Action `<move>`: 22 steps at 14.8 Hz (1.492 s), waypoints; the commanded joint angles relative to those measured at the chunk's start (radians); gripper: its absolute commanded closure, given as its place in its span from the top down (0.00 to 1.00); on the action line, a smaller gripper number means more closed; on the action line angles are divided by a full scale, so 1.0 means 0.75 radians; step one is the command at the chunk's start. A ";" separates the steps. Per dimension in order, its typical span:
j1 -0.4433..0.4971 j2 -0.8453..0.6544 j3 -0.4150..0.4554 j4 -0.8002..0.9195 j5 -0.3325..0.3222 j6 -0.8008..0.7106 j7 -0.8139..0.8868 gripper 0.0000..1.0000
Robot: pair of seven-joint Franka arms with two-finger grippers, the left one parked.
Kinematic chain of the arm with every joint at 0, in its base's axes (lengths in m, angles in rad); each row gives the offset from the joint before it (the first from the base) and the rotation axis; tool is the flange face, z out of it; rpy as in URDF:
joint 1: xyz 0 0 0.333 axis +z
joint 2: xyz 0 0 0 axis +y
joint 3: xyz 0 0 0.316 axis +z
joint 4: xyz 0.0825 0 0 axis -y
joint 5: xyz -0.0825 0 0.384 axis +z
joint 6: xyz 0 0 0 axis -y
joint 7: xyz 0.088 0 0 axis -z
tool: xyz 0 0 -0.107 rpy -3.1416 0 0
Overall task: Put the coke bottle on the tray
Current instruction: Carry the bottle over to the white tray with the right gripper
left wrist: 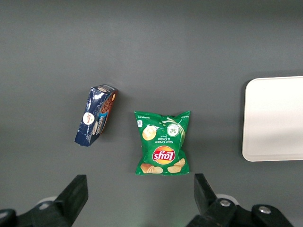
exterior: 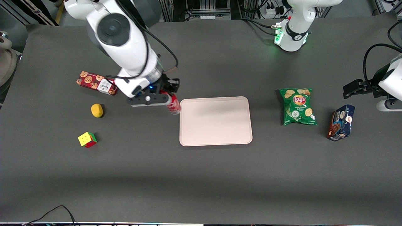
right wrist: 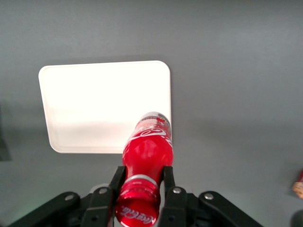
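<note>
My right gripper (exterior: 166, 99) is shut on the coke bottle (exterior: 173, 106), a slim bottle with a red cap and red label, and holds it above the table just beside the tray's edge that faces the working arm's end. In the right wrist view the fingers (right wrist: 168, 182) clamp the bottle (right wrist: 147, 153) near its neck, and its clear base hangs over the tray's corner. The tray (exterior: 215, 121) is large, flat, pale pinkish-beige, and nothing lies on it; it also shows in the right wrist view (right wrist: 94, 104) and the left wrist view (left wrist: 277, 118).
A red cookie box (exterior: 95, 83), a yellow lemon-like object (exterior: 97, 110) and a colour cube (exterior: 87, 139) lie toward the working arm's end. A green Lay's bag (exterior: 298, 106) and a blue cookie box (exterior: 341, 122) lie toward the parked arm's end.
</note>
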State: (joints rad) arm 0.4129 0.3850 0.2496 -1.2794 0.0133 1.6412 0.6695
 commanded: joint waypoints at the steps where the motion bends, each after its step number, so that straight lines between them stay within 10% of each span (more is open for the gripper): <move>1: 0.055 0.133 0.013 0.035 -0.062 0.122 0.097 0.00; 8: 0.053 0.172 0.041 -0.353 -0.108 0.523 0.183 0.00; 19: 0.043 0.233 0.029 -0.415 -0.136 0.585 0.183 0.00; 22: 0.043 0.243 0.027 -0.413 -0.136 0.595 0.181 0.31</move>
State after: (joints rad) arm 0.4484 0.5644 0.2646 -1.5920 -0.0656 2.0676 0.7775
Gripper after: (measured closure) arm 0.639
